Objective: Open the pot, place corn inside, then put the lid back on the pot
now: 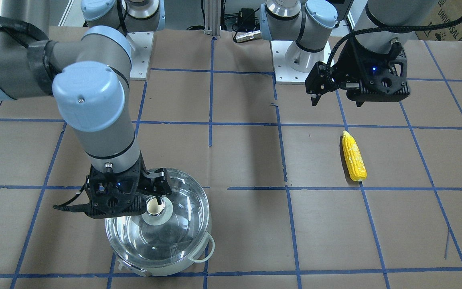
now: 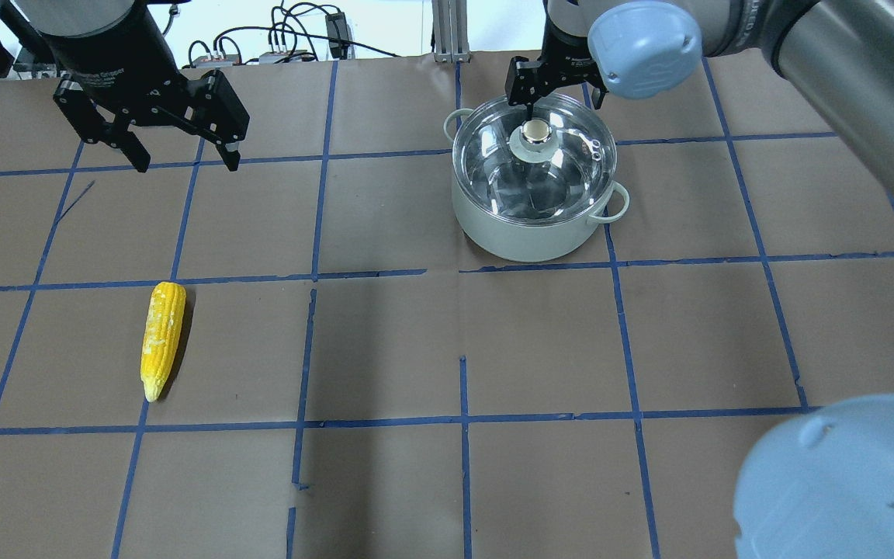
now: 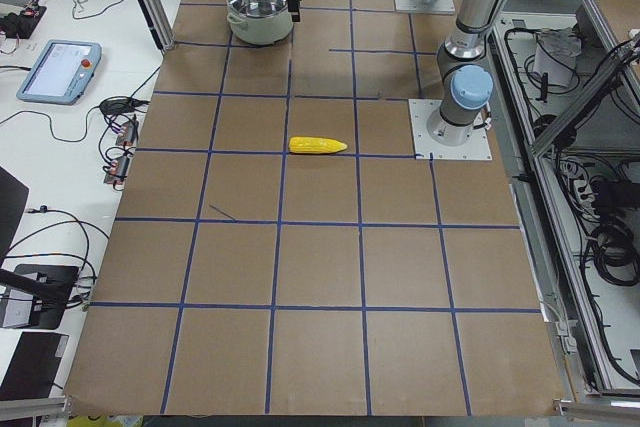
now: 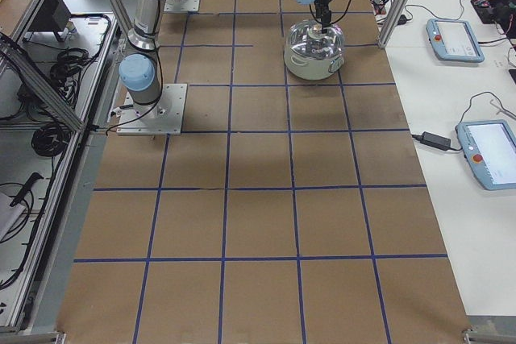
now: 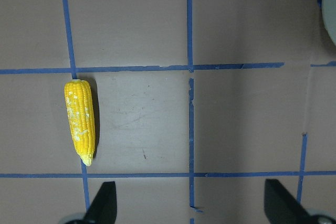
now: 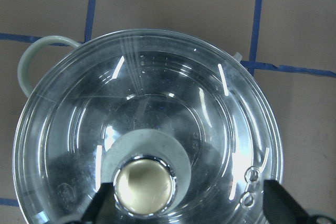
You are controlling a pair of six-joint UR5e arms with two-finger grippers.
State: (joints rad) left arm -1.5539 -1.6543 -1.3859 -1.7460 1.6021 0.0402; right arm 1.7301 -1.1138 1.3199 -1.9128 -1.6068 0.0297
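Observation:
The pot (image 2: 532,237) stands at the far right of the table with the glass lid (image 2: 567,167) on it; its knob (image 2: 536,133) is topped by a beige disc. My right gripper (image 2: 542,97) hangs just above the knob, open. In the right wrist view the knob (image 6: 144,184) sits between the fingers, close to the left fingertip (image 6: 105,200). The corn (image 2: 161,338) lies on the table at the left, its point towards the robot. My left gripper (image 2: 185,161) is open and empty, high above the table beyond the corn (image 5: 80,121).
Brown paper with a blue tape grid (image 2: 462,272) covers the table. The arms' base plates (image 1: 291,68) are at the robot's edge. Tablets (image 4: 455,38) and cables lie on the white side tables.

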